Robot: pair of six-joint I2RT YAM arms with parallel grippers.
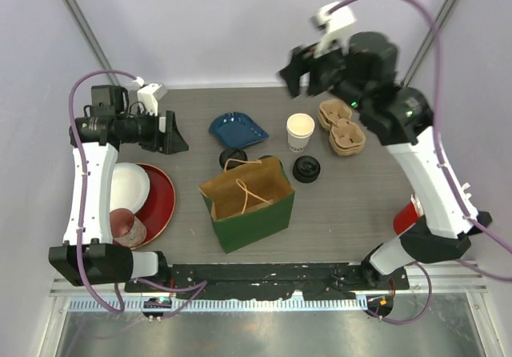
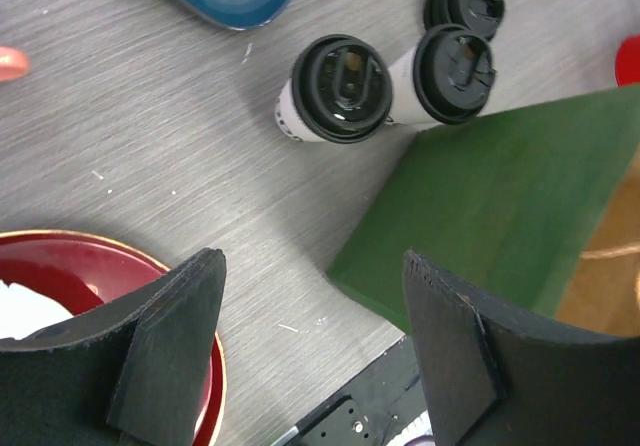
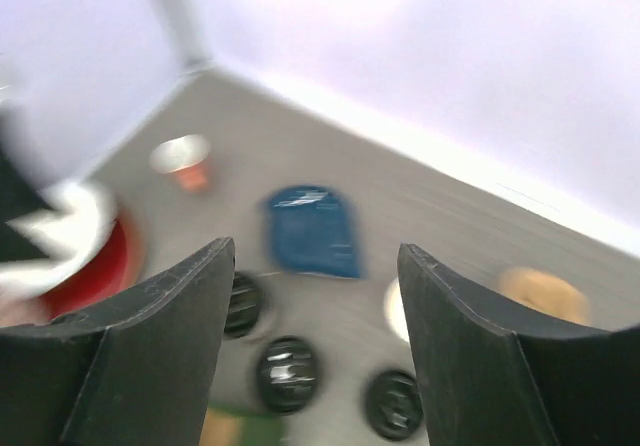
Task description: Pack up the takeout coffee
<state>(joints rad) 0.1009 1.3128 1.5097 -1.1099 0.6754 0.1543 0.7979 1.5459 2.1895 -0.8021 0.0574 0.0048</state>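
Note:
Two takeout coffee cups with black lids (image 2: pixel 340 89) (image 2: pixel 450 74) stand side by side just behind the green paper bag (image 1: pixel 246 201); the top view shows one of them (image 1: pixel 233 158). A third cream cup (image 1: pixel 300 131) stands open with no lid, and a loose black lid (image 1: pixel 306 169) lies in front of it. My left gripper (image 1: pixel 172 133) (image 2: pixel 312 266) hovers open and empty to the left of the bag. High above the table's back, over the lidless cup, my right gripper (image 1: pixel 308 67) (image 3: pixel 315 251) is open and empty; its view is blurred.
A blue dish (image 1: pixel 238 127) lies behind the cups. Brown cardboard cup carriers (image 1: pixel 342 126) sit at the back right. A red plate (image 1: pixel 160 201) with a white bowl and a small cup (image 1: pixel 128 227) is at the front left. A red cup (image 1: pixel 406 213) stands behind the right arm.

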